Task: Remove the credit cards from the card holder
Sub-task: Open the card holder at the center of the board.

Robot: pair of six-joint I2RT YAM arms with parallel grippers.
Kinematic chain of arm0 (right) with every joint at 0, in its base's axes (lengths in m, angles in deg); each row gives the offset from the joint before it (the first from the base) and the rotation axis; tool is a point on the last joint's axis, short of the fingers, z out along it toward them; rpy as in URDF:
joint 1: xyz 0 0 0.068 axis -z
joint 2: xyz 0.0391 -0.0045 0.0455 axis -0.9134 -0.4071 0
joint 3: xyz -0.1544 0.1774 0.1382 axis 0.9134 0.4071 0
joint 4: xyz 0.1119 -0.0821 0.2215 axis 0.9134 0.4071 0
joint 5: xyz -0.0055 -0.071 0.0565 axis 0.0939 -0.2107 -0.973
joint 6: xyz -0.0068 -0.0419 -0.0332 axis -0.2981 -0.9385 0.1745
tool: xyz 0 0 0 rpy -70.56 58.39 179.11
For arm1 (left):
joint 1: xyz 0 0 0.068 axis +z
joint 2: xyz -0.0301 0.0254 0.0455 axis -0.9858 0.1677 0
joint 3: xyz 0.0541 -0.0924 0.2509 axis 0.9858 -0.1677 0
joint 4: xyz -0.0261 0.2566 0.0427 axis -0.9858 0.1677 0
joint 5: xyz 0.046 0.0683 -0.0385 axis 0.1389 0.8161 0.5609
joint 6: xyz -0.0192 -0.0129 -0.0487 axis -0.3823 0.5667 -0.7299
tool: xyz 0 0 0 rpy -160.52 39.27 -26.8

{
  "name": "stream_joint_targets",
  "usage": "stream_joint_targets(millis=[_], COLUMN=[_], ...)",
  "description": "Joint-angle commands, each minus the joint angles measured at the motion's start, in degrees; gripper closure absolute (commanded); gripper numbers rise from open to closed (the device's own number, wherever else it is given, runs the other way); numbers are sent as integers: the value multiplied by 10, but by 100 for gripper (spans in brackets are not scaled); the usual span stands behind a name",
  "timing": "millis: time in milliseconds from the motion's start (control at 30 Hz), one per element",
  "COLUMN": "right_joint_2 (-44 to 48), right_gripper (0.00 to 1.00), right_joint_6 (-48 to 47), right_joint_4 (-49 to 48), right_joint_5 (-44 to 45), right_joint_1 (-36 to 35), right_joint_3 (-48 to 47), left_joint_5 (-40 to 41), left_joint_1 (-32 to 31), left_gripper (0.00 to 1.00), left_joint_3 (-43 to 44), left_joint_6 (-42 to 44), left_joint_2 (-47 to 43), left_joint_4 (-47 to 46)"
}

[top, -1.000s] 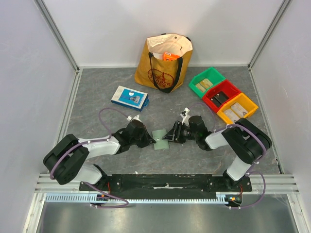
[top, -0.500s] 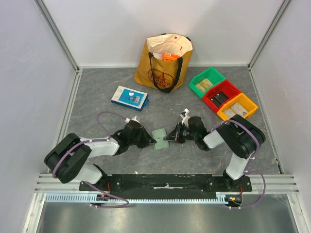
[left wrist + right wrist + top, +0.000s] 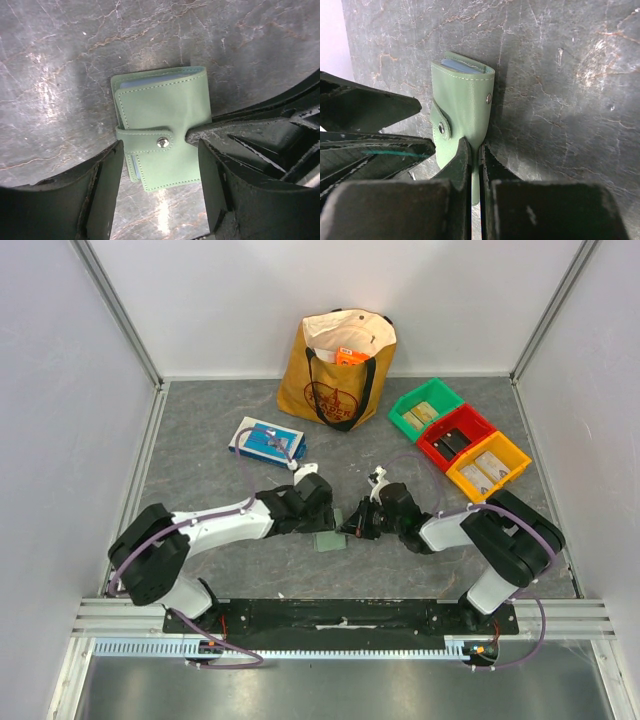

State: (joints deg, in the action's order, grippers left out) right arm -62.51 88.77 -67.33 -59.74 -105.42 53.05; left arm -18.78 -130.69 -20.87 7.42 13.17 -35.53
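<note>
the card holder (image 3: 327, 540) lies flat on the grey worktop (image 3: 190, 440), near the front, between our two arms. it is pale green and folded shut. its little strap (image 3: 145, 141) is snapped down with a silver button (image 3: 161, 142). a bit of blue pocket peeks out at one end.

the right gripper (image 3: 475, 147) has its jaws squeezed almost together on the thin edge of the card holder.

the left gripper (image 3: 160, 150) sits over the card holder from the other side. its jaws are wide open, with one finger on each side of the card holder, and they hold nothing. we cannot tell if those fingers touch it.

farther back are a brown bag (image 3: 340, 365), a blue-and-white box (image 3: 268, 440), a green bin (image 3: 425, 405), a red bin (image 3: 457, 435) and a yellow bin (image 3: 488, 465).
</note>
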Motion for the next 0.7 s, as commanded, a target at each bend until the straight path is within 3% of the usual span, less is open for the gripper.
stream_joint_targets(millis=[0, 267, 533, 667], right_joint_2=[-8, -9, -8, -9], right_gripper=[100, 100, 100, 100], right_joint_6=[-42, -42, -43, -43], right_joint_4=[115, 117, 121, 122], right_joint_5=[52, 59, 65, 67], right_joint_1=[-11, -16, -19, -20], right_joint_3=[9, 9, 6, 5], left_joint_5=[106, 93, 90, 117], left_joint_1=[-29, -46, -64, -68], left_gripper=[34, 43, 44, 54], left_joint_3=[53, 82, 97, 125], left_joint_6=[52, 63, 73, 84], left_joint_2=[40, 86, 118, 137], left_joint_4=[94, 99, 108, 142])
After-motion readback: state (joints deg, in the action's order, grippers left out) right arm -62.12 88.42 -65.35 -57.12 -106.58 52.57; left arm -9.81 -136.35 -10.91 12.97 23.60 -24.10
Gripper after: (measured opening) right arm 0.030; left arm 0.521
